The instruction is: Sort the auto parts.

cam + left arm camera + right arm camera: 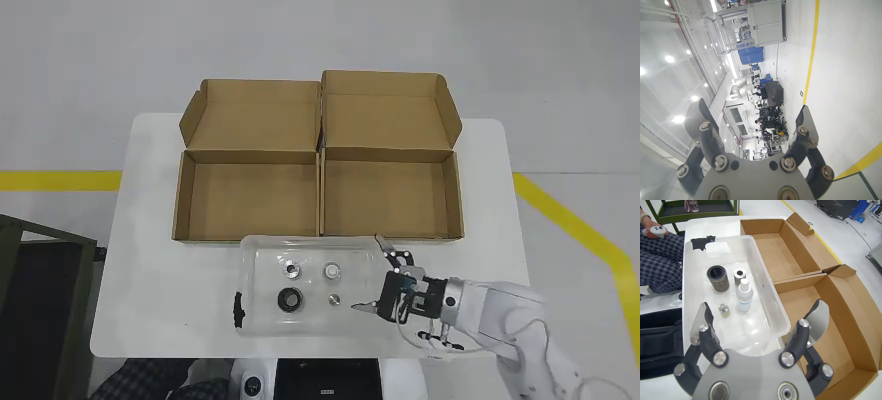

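Currently | right tool [762, 304] spread at tray [774, 289] end | bottle [744, 294] apparently upright

Glossy plastic tray [770, 285], cardboard boxes [250, 200], metal cylinder [718, 280]

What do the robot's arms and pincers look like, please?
The right pincer and left pincer look alike: two curved silver-grey fingers with black ribbed pads, black links fastened by round silver bolts, and a rounded grey base plate. The right arm has a smooth white shell.
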Robot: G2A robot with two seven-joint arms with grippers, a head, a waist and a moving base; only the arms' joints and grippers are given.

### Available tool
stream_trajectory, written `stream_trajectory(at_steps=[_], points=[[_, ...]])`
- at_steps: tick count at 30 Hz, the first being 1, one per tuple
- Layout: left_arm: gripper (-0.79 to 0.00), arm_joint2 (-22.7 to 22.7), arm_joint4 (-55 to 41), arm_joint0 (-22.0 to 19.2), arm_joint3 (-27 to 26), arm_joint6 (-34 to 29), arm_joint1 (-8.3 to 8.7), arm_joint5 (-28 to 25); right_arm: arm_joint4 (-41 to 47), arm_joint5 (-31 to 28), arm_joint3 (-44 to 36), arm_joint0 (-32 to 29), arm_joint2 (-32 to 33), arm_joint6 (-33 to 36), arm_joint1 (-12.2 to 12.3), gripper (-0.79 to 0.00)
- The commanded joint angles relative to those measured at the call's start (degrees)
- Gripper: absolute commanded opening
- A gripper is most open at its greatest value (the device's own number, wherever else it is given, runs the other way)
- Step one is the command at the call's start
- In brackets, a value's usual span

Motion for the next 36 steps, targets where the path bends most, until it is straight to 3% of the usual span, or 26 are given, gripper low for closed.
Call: stream_trajectory(at_steps=[1,16,28,36], points=[[0.000,0.0,0.0,0.0,0.0,0.0,0.00,0.0,0.4,0.4,0.6,1.3,-1.8,1.4,-0.1,0.000],[0.000,0.0,0.0,0.0,0.0,0.0,0.00,0.0,1.9,3.6,4.5,9.4,-12.3,10.0,-0.8,0.000],[0.000,0.0,0.0,0.0,0.0,0.0,0.00,0.0,0.7,6.1,7.4,12.6,-16.7,13.2,-1.1,0.000],[0.000,0.0,0.0,0.0,0.0,0.0,0.00,0.0,0.1,6.7,8.1,12.5,-17.3,13.4,-0.9,-0.080]])
